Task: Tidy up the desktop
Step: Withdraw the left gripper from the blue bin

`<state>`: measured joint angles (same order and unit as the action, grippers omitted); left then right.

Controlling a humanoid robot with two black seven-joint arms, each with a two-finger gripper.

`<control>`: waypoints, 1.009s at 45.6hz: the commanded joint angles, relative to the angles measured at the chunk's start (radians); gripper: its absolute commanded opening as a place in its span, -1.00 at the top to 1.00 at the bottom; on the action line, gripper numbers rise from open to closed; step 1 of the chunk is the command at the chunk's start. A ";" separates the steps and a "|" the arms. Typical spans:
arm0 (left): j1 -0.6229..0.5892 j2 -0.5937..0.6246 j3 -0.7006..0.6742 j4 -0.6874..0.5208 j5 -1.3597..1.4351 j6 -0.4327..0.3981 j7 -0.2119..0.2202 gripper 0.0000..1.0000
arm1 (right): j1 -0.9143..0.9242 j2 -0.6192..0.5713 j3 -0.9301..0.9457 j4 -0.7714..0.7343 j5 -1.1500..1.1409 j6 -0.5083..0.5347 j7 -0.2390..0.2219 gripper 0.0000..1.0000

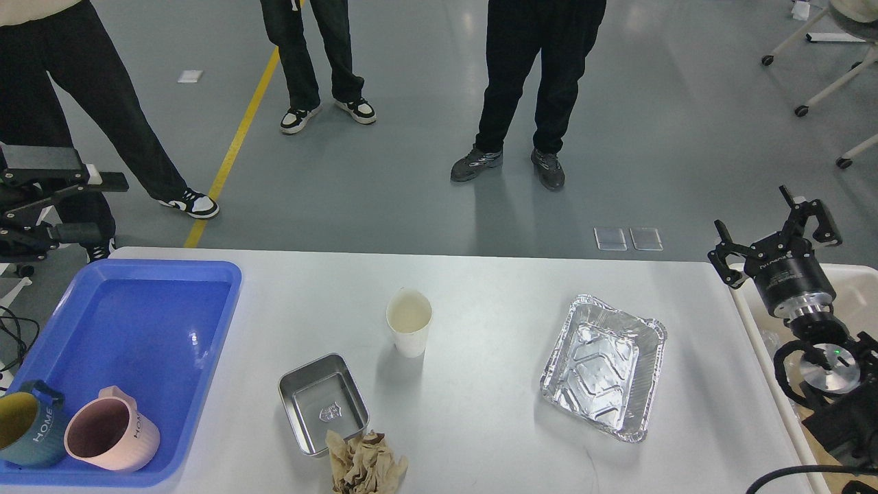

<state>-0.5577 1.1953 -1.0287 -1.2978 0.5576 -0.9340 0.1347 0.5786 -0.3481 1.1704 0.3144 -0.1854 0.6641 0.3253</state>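
Observation:
The white desktop (480, 288) carries a white paper cup (409, 322) at its middle. In front of the cup lies a small steel tray (322, 403), with a crumpled brown paper wad (365, 463) at its near edge. A foil tray (603, 367) lies to the right. My right gripper (772, 230) is open and empty, raised over the table's right edge. My left gripper (103, 206) shows at the far left edge above the floor, its two fingers apart and empty.
A blue plastic tray (206, 329) at the left holds a pink mug (110, 436) and a dark teal mug (24, 425). A beige bin (857, 288) stands beside the right edge. Three people stand on the floor beyond the table.

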 commanded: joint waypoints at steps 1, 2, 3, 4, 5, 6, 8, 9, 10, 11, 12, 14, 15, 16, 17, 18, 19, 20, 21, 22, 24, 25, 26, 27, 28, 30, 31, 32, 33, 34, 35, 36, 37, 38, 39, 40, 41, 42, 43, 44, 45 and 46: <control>0.085 -0.002 -0.011 0.028 -0.022 0.050 -0.285 -0.93 | -0.005 0.000 0.000 0.000 -0.006 0.000 0.001 -1.00; 0.093 0.000 -0.011 0.040 -0.031 0.052 -0.314 -0.93 | -0.006 0.000 0.000 0.002 -0.006 0.000 0.001 -1.00; 0.099 0.001 -0.011 0.054 -0.039 0.054 -0.338 -0.93 | -0.006 0.000 0.000 0.002 -0.006 0.002 0.001 -1.00; 0.102 0.003 -0.010 0.069 -0.045 0.055 -0.349 -0.93 | -0.006 0.000 0.000 0.002 -0.006 0.000 0.001 -1.00; 0.107 0.003 -0.002 0.086 -0.051 0.057 -0.351 -0.93 | -0.006 -0.002 0.000 0.000 -0.006 0.002 0.001 -1.00; 0.110 -0.002 0.001 0.103 -0.051 0.061 -0.351 -0.93 | -0.008 -0.002 0.000 0.000 -0.006 0.002 0.001 -1.00; 0.124 -0.003 0.006 0.138 -0.054 0.063 -0.351 -0.93 | -0.008 -0.002 0.000 0.000 -0.009 0.002 0.001 -1.00; 0.131 -0.006 0.007 0.156 -0.054 0.067 -0.351 -0.93 | -0.008 -0.002 0.000 0.002 -0.009 0.002 0.001 -1.00; 0.139 -0.013 0.007 0.170 -0.053 0.075 -0.349 -0.93 | -0.008 -0.002 0.000 0.000 -0.009 0.002 0.001 -1.00; 0.145 -0.019 0.007 0.183 -0.054 0.083 -0.348 -0.93 | -0.008 -0.002 0.000 0.000 -0.009 0.002 0.001 -1.00; 0.150 -0.025 0.007 0.196 -0.054 0.086 -0.342 -0.93 | -0.008 -0.002 0.000 0.000 -0.009 0.002 0.001 -1.00; 0.156 -0.033 0.010 0.200 -0.054 0.081 -0.308 -0.93 | -0.008 0.000 0.000 0.000 -0.009 0.002 0.001 -1.00; 0.163 -0.031 0.012 0.192 -0.058 0.074 -0.284 -0.93 | -0.008 0.000 0.000 0.000 -0.009 0.002 0.001 -1.00; 0.179 -0.026 0.010 0.183 -0.062 0.064 -0.268 -0.93 | -0.008 0.001 0.000 0.002 -0.009 0.002 0.001 -1.00; 0.203 -0.019 0.009 0.167 -0.073 0.055 -0.256 -0.93 | -0.008 0.001 0.000 0.000 -0.009 0.002 0.001 -1.00; 0.232 -0.007 0.003 0.151 -0.087 0.052 -0.250 -0.93 | -0.008 0.001 0.000 0.000 -0.011 0.002 0.001 -1.00; 0.260 0.010 -0.001 0.144 -0.102 0.049 -0.248 -0.93 | -0.008 0.001 0.000 0.002 -0.011 0.002 0.001 -1.00; 0.278 0.035 -0.002 0.138 -0.117 0.044 -0.248 -0.93 | -0.008 0.001 0.000 0.000 -0.011 0.002 0.001 -1.00; 0.297 0.061 -0.002 0.137 -0.131 0.034 -0.248 -0.93 | -0.008 0.001 0.000 0.000 -0.011 0.000 0.001 -1.00; 0.309 0.091 -0.002 0.128 -0.143 0.024 -0.251 -0.93 | -0.008 0.001 0.000 0.000 -0.011 0.002 0.001 -1.00; 0.321 0.139 0.001 0.127 -0.172 -0.014 -0.256 -0.93 | -0.008 0.001 0.000 0.000 -0.011 0.000 0.001 -1.00; 0.323 0.157 0.001 0.127 -0.186 -0.026 -0.259 -0.93 | -0.008 0.001 0.000 0.000 -0.011 0.000 0.001 -1.00; 0.323 0.177 0.002 0.127 -0.200 -0.026 -0.260 -0.93 | -0.008 0.001 0.000 0.000 -0.011 0.000 0.001 -1.00; 0.325 0.194 0.004 0.126 -0.211 -0.026 -0.262 -0.93 | -0.008 0.001 0.000 0.000 -0.011 0.000 0.001 -1.00; 0.325 0.217 0.006 0.120 -0.222 -0.026 -0.264 -0.93 | -0.008 0.001 0.000 0.000 -0.011 0.000 0.001 -1.00; 0.328 0.269 0.012 0.114 -0.242 -0.026 -0.265 -0.93 | -0.008 0.001 0.000 0.000 -0.011 0.000 0.001 -1.00; 0.328 0.288 0.015 0.112 -0.251 -0.026 -0.265 -0.93 | -0.008 0.001 0.000 0.000 -0.011 0.000 0.001 -1.00; 0.329 0.305 0.018 0.112 -0.257 -0.026 -0.265 -0.93 | -0.008 0.001 0.000 0.000 -0.011 -0.001 0.001 -1.00; 0.329 0.319 0.021 0.112 -0.260 -0.026 -0.265 -0.93 | -0.008 0.001 0.000 0.000 -0.011 0.000 0.001 -1.00; 0.328 0.331 0.025 0.112 -0.260 -0.026 -0.265 -0.93 | -0.008 0.001 0.000 0.000 -0.011 -0.001 0.001 -1.00; 0.328 0.337 0.030 0.112 -0.259 -0.026 -0.265 -0.93 | -0.008 0.001 0.000 0.000 -0.011 0.000 0.001 -1.00; 0.328 0.343 0.032 0.112 -0.257 -0.026 -0.264 -0.92 | -0.008 0.001 0.000 0.000 -0.011 0.000 0.001 -1.00; 0.328 0.349 0.035 0.112 -0.255 -0.026 -0.264 -0.93 | -0.008 0.001 0.000 0.000 -0.011 -0.001 0.001 -1.00; 0.329 0.352 0.039 0.112 -0.254 -0.026 -0.264 -0.92 | -0.008 0.001 0.000 0.000 -0.011 -0.001 0.003 -1.00; 0.328 0.355 0.042 0.112 -0.254 -0.026 -0.264 -0.93 | -0.008 0.001 0.000 0.000 -0.011 0.000 0.002 -1.00; 0.328 0.356 0.047 0.114 -0.254 -0.026 -0.262 -0.92 | -0.008 0.001 0.000 0.000 -0.011 0.000 0.001 -1.00; 0.328 0.354 0.048 0.114 -0.252 -0.026 -0.260 -0.92 | -0.008 0.001 0.000 0.000 -0.011 -0.001 0.001 -1.00; 0.328 0.354 0.050 0.112 -0.252 -0.026 -0.260 -0.92 | -0.008 0.001 0.000 0.000 -0.011 -0.001 0.001 -1.00; 0.328 0.354 0.050 0.112 -0.252 -0.026 -0.260 -0.92 | -0.009 0.001 0.000 0.000 -0.011 -0.001 0.003 -1.00; 0.328 0.352 0.050 0.112 -0.252 -0.026 -0.259 -0.92 | -0.009 0.001 0.000 0.000 -0.011 -0.001 0.002 -1.00; 0.328 0.349 0.052 0.112 -0.251 -0.026 -0.259 -0.92 | -0.009 0.001 0.000 0.000 -0.011 -0.001 0.001 -1.00; 0.328 0.348 0.052 0.112 -0.248 -0.026 -0.257 -0.92 | -0.009 0.001 0.000 0.000 -0.011 -0.001 0.001 -1.00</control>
<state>-0.2298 1.5470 -0.9821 -1.1857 0.3034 -0.9600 -0.1269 0.5705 -0.3465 1.1704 0.3144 -0.1964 0.6630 0.3270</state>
